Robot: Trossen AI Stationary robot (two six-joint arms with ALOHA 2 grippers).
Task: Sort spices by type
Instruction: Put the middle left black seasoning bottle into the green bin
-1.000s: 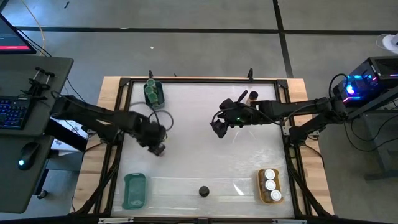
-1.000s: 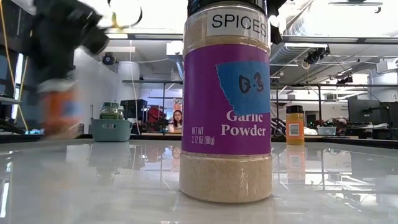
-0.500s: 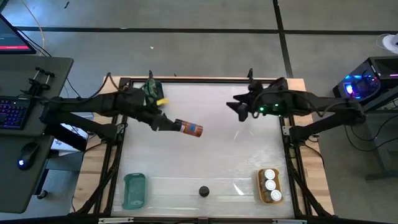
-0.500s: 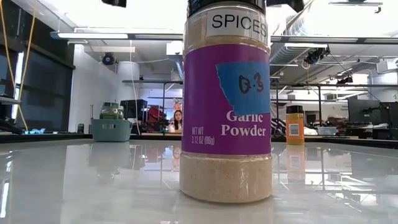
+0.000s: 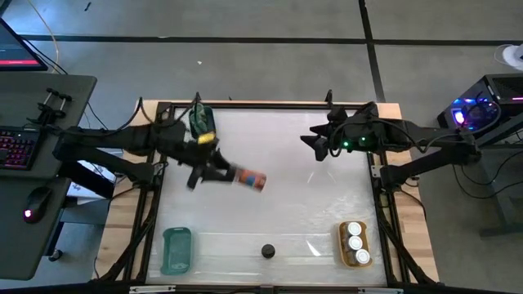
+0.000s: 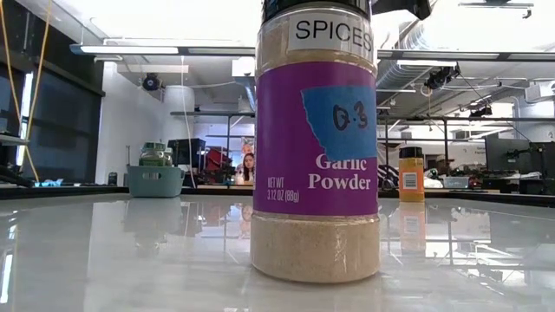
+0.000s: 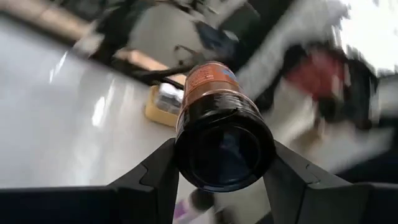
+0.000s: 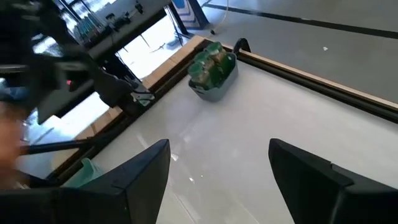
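Note:
My left gripper (image 5: 225, 174) is shut on a spice jar (image 5: 250, 179) with a black lid and an orange-red label, above the table's left middle; the left wrist view shows the jar (image 7: 214, 93) lid-first. My right gripper (image 5: 315, 147) hangs open over the far right part of the table, its fingers (image 8: 143, 174) holding nothing. A black-lidded garlic powder jar (image 5: 267, 251) stands on its base near the near edge and fills the low view (image 6: 316, 147). Green-lidded jars (image 5: 201, 121) stand in a teal tray at the far left. White-lidded jars (image 5: 355, 242) fill an orange tray. My left gripper pinches the jar at its black lid end (image 7: 186, 155) between its two fingers (image 7: 158, 174). The fingers come level from the table's left. The jar is lifted clear and lies roughly level, its base pointing toward the table's right.
An empty teal tray (image 5: 176, 249) lies at the near left corner. Another orange-labelled jar (image 6: 411, 173) stands far back on the table in the low view. A dark frame (image 5: 261, 106) runs round the table. The glossy middle of the table is bare.
My left gripper has lifted the orange-labelled jar off the table's left part and carried it up, out of the low view, tipping it level, then shifted it slightly toward the near edge. My right gripper has pulled back from the middle toward the far right.

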